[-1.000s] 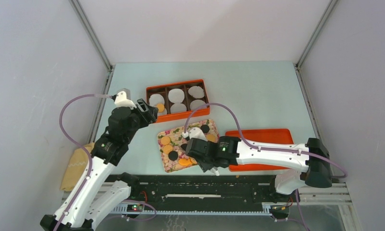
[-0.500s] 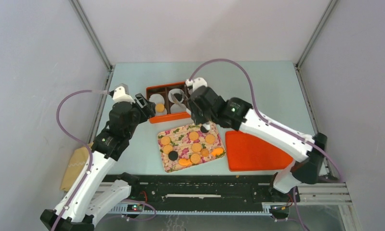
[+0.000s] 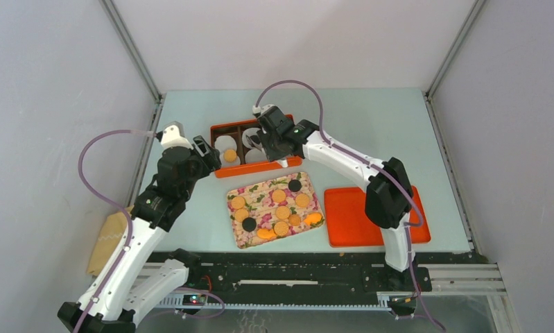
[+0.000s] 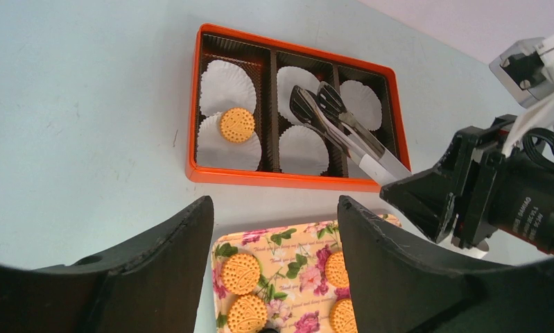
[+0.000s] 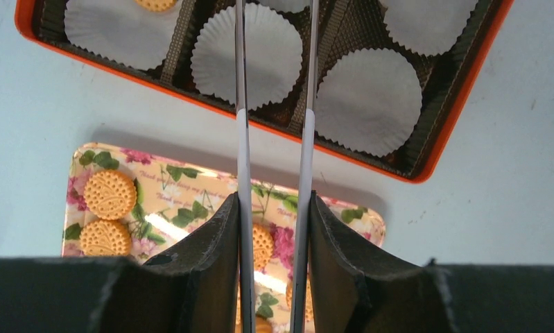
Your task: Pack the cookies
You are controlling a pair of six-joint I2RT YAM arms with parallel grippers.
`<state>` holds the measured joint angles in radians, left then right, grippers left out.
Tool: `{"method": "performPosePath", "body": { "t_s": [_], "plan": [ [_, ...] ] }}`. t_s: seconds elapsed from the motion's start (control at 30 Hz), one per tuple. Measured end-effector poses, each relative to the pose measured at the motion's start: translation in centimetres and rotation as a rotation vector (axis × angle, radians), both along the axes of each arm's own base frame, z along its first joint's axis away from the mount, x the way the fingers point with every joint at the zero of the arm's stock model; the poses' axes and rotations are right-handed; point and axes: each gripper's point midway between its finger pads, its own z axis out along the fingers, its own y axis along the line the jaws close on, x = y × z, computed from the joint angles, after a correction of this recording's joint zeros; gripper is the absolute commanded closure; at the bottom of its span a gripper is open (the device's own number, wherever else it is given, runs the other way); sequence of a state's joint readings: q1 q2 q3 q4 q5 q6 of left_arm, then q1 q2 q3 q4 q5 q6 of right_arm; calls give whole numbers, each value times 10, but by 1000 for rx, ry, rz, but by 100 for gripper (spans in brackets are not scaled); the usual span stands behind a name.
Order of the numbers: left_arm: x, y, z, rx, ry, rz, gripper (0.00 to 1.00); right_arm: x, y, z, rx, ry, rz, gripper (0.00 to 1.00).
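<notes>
Your right pincer (image 5: 274,208) is clamping the tongs (image 4: 343,128), tips hovering over the box's (image 4: 260,177) middle cell; your left pincer (image 4: 274,222) is gaping wide, empty. One cookie (image 4: 236,125) is lying upper left in the left wrist view, other cookies (image 3: 279,196) on the tray (image 3: 260,189) below: be centring over a liner (image 4: 300,149)

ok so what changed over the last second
The right gripper, shut on the tongs, swung from over the floral tray up to the orange box. The tong tips now hang over its middle compartment. Whether they carry anything cannot be told. Unchanged: the left gripper open beside the box, one cookie in the left compartment, the orange lid.
</notes>
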<state>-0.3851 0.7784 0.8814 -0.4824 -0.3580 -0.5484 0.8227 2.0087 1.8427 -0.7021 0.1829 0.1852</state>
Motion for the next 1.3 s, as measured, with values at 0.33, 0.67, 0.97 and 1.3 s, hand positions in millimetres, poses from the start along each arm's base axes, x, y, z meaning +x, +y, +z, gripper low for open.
{"method": "performPosePath", "body": {
  "t_s": [0.33,0.67,0.97,1.3],
  "plan": [
    [2,0,-4,13,14,1,29,28,7,0,45,-9,-4,50],
    [2,-4,-5,5,18,-21,28,30,9,-9,38,4,9,45],
    [0,-5,-1,-3,7,-30,28,23,3,16,71,-39,8,20],
    [0,-6,-1,-4,5,-32,28,28,26,-19,59,41,29,16]
  ]
}}
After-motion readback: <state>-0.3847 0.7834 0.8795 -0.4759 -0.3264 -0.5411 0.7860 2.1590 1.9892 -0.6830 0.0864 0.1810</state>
